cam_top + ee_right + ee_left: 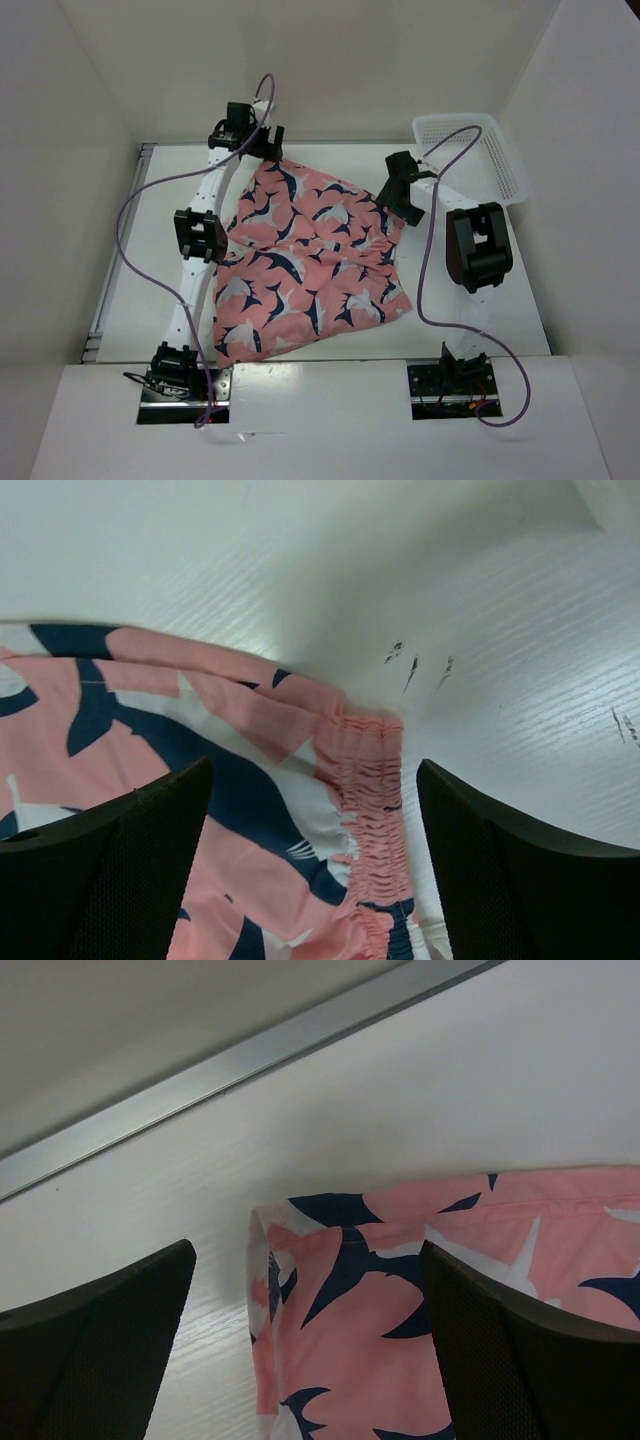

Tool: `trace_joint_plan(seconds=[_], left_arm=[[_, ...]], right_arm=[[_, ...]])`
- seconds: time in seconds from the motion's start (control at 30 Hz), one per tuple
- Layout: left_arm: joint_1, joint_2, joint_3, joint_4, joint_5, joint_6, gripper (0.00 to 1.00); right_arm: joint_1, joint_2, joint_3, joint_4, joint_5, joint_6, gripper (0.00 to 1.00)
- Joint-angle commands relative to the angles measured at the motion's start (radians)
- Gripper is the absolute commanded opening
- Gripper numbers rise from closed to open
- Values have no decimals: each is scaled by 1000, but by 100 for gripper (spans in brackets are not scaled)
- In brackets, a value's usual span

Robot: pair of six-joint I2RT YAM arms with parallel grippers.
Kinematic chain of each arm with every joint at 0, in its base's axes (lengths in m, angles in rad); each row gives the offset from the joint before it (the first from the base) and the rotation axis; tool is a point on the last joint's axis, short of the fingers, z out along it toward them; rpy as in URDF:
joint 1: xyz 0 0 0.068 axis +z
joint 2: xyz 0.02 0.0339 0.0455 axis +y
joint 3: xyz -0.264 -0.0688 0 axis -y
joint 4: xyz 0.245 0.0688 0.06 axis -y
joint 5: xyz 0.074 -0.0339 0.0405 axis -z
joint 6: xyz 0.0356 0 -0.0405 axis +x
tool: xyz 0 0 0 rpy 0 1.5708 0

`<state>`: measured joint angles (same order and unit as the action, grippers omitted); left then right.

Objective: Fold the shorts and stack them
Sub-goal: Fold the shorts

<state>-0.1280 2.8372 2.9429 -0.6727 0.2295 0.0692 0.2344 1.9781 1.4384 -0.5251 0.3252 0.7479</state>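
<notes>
**Wide open over both far corners of the shorts**

Spread flat on the table (pixel 340 160) beneath both arms: the shorts (pixel 310 265). Hard to tell from above whether doubled over yet.

At the left gripper (pixel 308 1250): fingers parted wide, clasping nothing, with a hemmed corner of the cloth lying just below the gap, nearer the right-hand finger.

At the right gripper (pixel 315 770): likewise splayed and empty, with the gathered elastic waistband corner flat on the table directly under the gap.

Probably stationed so, one per corner, to keep the far edge straight and square. Well set for pinching both corners at once and drawing them over evenly into a fold.

Beyond the right gripper and off to its right: a white mesh basket (pixel 470 120), clear of the cloth.
</notes>
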Motion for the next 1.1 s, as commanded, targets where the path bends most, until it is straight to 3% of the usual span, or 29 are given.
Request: trace_joint_plan(seconds=[0.0,0.2,0.43,0.5,0.53,0.57,0.63,0.67,0.7,0.8,0.83,0.93,1.07], left_arm=[[10,31,1,38,10,-48,100],[10,76,-18,27,93,-48,96],[10,110,1,18,149,-37,69],[10,110,11,18,159,-37,56],[10,110,12,18,159,-37,42],[10,119,12,18,159,-37,37],[10,119,22,18,169,-37,23],[10,119,22,9,169,-37,10],[10,119,33,9,169,-37,4],[10,119,77,-1,169,-11,0],[10,110,102,-11,156,0,0],[10,40,186,-28,128,64,0],[21,-83,186,-89,119,162,0]], right_arm=[[-9,45,5,27,-28,19,88],[-27,93,5,17,-67,19,90],[-37,122,25,7,-77,10,87],[-37,131,36,7,-77,10,80],[-37,131,36,7,-77,10,75],[-37,140,45,7,-77,10,70],[-37,140,54,7,-77,1,48],[-37,140,54,7,-77,-8,41],[-37,140,54,7,-77,-9,24],[-37,140,54,7,-87,-31,3],[-37,108,45,17,-107,-41,0],[-37,23,-8,95,-107,-94,0],[-11,-245,-155,232,-83,-206,0]])
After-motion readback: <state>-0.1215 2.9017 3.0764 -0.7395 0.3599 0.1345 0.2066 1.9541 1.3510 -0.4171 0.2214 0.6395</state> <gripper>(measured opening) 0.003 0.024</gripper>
